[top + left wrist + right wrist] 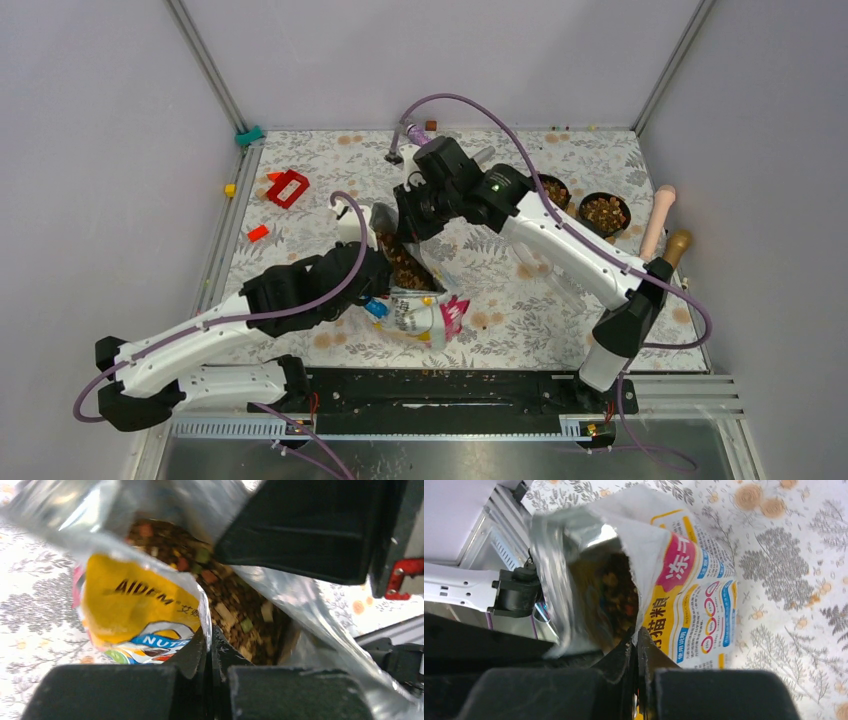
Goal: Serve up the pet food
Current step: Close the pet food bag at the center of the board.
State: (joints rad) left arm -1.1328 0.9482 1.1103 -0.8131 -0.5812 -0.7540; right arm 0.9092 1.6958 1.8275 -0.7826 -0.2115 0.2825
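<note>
Two end effectors grip the bag at once, and this is my worry. The left end effector is fully closed on the yellow side of the rim of the bag. The right end effector is fully closed on the opposite rim, so the mouth stands open between them. The pet food is inside, with brown pieces close to the opening. The bag is around the middle of the table.

If the arms pull unevenly, I think the thin foil can tear or slip out of one pinch, and the food would pour on the table. The black bowls stand at two o'clock from the bag, close together. They already hold food, so overfilling is also possible.
</note>
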